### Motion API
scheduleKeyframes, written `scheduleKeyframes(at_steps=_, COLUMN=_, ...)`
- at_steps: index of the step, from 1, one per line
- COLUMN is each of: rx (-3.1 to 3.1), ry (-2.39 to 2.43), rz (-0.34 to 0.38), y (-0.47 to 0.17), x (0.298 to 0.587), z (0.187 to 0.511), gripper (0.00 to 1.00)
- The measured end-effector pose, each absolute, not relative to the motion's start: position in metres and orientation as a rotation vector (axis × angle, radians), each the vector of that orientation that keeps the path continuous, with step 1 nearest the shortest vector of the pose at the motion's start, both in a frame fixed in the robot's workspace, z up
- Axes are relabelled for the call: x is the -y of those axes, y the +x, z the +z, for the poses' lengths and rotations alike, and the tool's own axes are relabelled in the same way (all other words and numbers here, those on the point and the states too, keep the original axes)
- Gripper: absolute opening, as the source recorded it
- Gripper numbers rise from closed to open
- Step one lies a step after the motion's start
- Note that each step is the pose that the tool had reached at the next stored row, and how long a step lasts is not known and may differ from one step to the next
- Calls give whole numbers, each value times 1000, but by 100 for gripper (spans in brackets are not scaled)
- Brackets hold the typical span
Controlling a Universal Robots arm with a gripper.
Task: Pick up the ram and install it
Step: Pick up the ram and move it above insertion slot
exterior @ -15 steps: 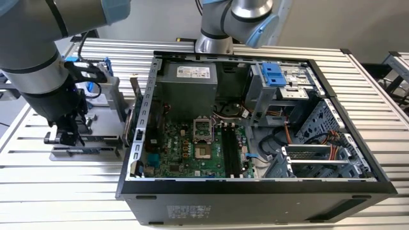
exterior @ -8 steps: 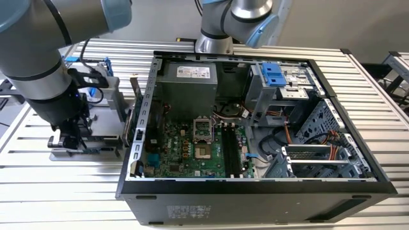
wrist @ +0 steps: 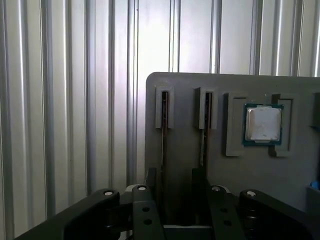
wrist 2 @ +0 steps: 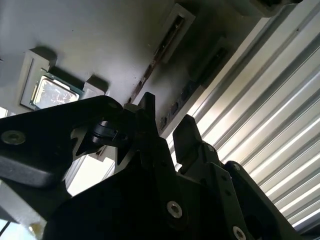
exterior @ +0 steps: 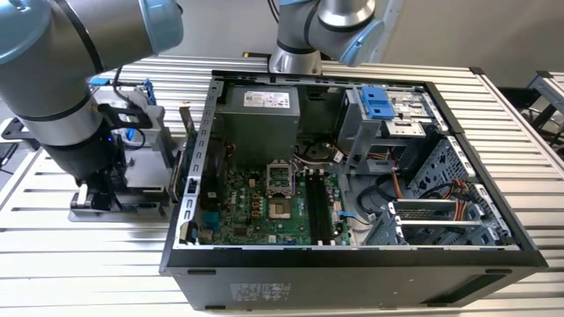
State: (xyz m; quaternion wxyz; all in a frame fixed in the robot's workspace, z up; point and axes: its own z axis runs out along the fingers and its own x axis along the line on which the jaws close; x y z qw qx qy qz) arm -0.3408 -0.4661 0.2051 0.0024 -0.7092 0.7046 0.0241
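I judge the job barely begun: the gripper hangs over the gray tray, at nine o'clock of the computer case in the exterior view, jaws released astride the ram standing in its slot (nothing lifted, motherboard sockets look bare).

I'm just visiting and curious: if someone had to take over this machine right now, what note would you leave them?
Gripper: open, holding nothing, down at the grey tray beside the open computer case.
The ram: on edge in its tray slot, in line with the gap between the fingers. A second stick stands in the next slot, a square chip beyond it.
Done: gripper is at the ram.
Left: the ram is not yet gripped, lifted or installed in the case.
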Motion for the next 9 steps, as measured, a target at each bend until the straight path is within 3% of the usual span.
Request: scheduleKeyframes(at_steps=9, rx=-2210, ry=-2225, rz=76, y=-342, x=466, z=195, gripper=100)
